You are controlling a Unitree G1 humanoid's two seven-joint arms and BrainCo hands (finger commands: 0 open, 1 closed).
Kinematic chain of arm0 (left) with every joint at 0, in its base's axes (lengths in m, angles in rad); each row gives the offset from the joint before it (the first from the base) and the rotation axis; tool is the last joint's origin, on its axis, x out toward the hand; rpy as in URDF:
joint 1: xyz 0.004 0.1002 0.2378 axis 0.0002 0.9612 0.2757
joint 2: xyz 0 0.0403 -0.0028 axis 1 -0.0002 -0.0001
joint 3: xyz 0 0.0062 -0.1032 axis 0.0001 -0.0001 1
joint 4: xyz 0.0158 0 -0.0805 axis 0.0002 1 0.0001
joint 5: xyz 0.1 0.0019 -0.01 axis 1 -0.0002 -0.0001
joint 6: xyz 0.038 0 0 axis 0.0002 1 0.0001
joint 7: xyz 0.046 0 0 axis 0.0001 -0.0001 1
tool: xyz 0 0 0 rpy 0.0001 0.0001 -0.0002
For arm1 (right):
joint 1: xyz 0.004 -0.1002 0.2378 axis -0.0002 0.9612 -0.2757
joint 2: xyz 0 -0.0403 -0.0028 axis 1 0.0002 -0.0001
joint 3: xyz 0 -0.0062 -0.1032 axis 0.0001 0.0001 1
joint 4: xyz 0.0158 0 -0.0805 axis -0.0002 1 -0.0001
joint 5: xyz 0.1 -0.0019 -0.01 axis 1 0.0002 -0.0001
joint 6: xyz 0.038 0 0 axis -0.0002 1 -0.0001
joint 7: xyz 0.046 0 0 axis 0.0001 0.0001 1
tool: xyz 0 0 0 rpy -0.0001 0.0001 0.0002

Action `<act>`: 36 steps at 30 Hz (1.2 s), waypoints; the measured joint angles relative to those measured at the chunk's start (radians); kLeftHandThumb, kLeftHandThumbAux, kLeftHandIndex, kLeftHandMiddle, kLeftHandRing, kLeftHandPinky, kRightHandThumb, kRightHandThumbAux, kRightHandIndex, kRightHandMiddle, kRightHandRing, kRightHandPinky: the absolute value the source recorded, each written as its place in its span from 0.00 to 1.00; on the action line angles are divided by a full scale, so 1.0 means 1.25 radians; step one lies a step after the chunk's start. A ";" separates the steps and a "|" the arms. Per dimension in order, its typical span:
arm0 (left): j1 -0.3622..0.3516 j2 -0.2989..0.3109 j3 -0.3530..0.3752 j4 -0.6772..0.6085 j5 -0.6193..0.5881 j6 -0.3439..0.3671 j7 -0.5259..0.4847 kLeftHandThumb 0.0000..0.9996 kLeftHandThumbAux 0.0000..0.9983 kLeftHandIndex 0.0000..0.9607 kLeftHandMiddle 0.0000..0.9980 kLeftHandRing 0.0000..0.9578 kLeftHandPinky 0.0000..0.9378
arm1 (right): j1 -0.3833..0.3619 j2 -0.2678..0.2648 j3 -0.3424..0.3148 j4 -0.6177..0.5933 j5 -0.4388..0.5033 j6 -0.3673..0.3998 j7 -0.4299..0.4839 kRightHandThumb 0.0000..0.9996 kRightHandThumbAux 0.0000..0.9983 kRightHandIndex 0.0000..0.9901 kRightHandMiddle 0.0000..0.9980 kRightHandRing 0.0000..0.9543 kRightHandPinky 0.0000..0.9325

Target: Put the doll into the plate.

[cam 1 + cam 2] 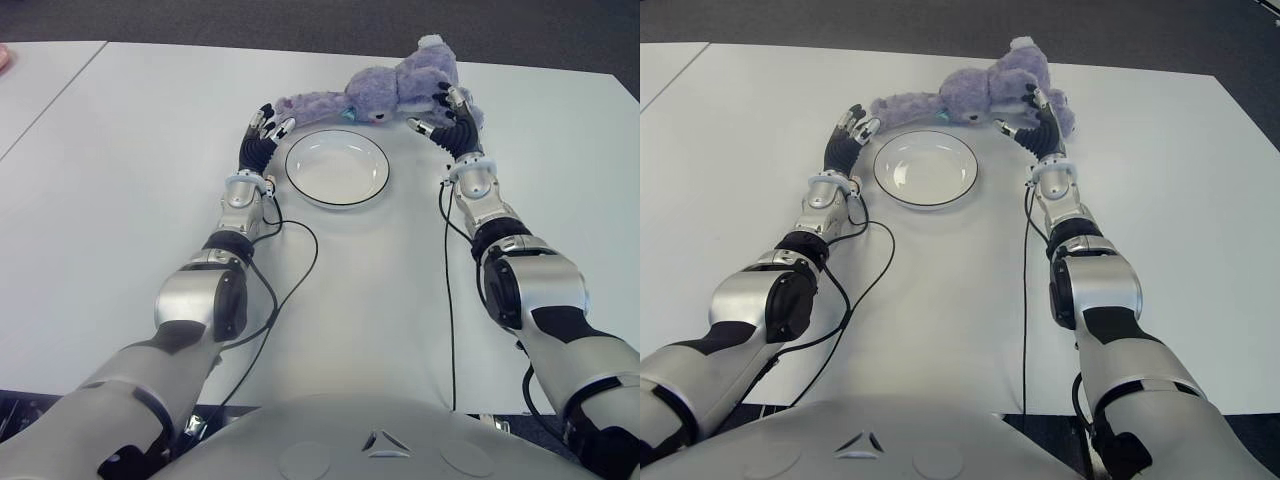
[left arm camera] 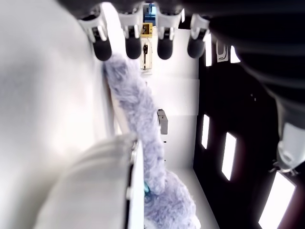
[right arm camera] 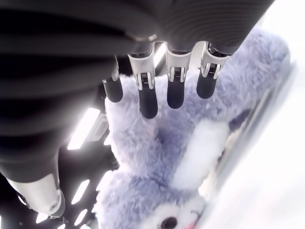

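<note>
On the white table [image 1: 120, 180], beyond the plate [image 1: 337, 167]: purple doll [image 1: 390, 88] between both hands.

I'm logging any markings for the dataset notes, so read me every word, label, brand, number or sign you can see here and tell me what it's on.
No readable text in any view.
Doll: purple plush, no tag lettering visible.
Plate: plain white, dark rim, no print.
Table: bare white.
Left hand and right hand: no legible markings.
Robot chest: a small triangular emblem, no letters.
Left wrist view: a small yellow label in the background, too blurred to read.
</note>
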 measured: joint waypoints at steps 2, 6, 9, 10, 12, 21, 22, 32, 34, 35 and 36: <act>0.000 0.000 0.000 0.000 0.000 0.000 0.000 0.00 0.53 0.00 0.00 0.00 0.00 | -0.009 -0.009 0.003 0.001 -0.002 0.001 0.007 0.18 0.64 0.09 0.11 0.09 0.06; 0.000 0.000 0.000 0.000 0.000 0.000 0.000 0.00 0.53 0.00 0.00 0.00 0.00 | -0.029 -0.028 0.015 0.001 -0.013 0.001 0.008 0.16 0.62 0.10 0.11 0.08 0.05; 0.000 0.000 0.000 0.000 0.000 0.000 0.000 0.00 0.53 0.00 0.00 0.00 0.00 | -0.042 -0.038 0.025 0.001 -0.022 0.001 0.004 0.15 0.61 0.10 0.11 0.08 0.06; 0.000 0.000 0.000 0.000 0.000 0.000 0.000 0.00 0.54 0.00 0.00 0.00 0.00 | -0.046 -0.040 0.027 0.001 -0.025 0.001 0.002 0.15 0.61 0.10 0.11 0.08 0.06; 0.000 0.000 0.000 0.000 0.000 0.000 0.000 0.00 0.54 0.00 0.00 0.00 0.00 | -0.051 -0.043 0.031 0.001 -0.029 0.001 -0.001 0.14 0.60 0.10 0.11 0.08 0.06; 0.000 0.000 0.000 0.000 0.000 0.000 0.000 0.00 0.54 0.00 0.00 0.00 0.00 | -0.059 -0.045 0.050 0.002 -0.037 0.002 -0.015 0.13 0.57 0.11 0.11 0.09 0.09; 0.000 0.000 0.000 0.000 0.000 0.000 0.000 0.00 0.54 0.00 0.00 0.00 0.00 | -0.059 -0.046 0.052 0.002 -0.037 0.002 -0.016 0.13 0.56 0.11 0.11 0.09 0.09; 0.000 0.000 0.001 0.000 0.000 0.000 0.000 0.00 0.53 0.00 0.00 0.00 0.00 | -0.060 -0.049 0.060 0.004 -0.039 0.006 -0.017 0.10 0.57 0.11 0.11 0.09 0.09; 0.000 0.000 0.001 0.000 0.000 0.000 0.000 0.00 0.53 0.00 0.00 0.00 0.00 | -0.061 -0.051 0.062 0.005 -0.040 0.006 -0.017 0.10 0.58 0.11 0.12 0.09 0.09; 0.000 0.000 0.001 0.000 0.000 0.000 0.000 0.00 0.53 0.00 0.00 0.00 0.00 | -0.062 -0.052 0.063 0.005 -0.041 0.006 -0.017 0.10 0.58 0.11 0.12 0.09 0.09; 0.000 0.000 0.001 0.000 0.000 0.000 0.000 0.00 0.52 0.00 0.00 0.00 0.00 | -0.062 -0.054 0.064 0.005 -0.042 0.006 -0.017 0.10 0.58 0.11 0.12 0.09 0.09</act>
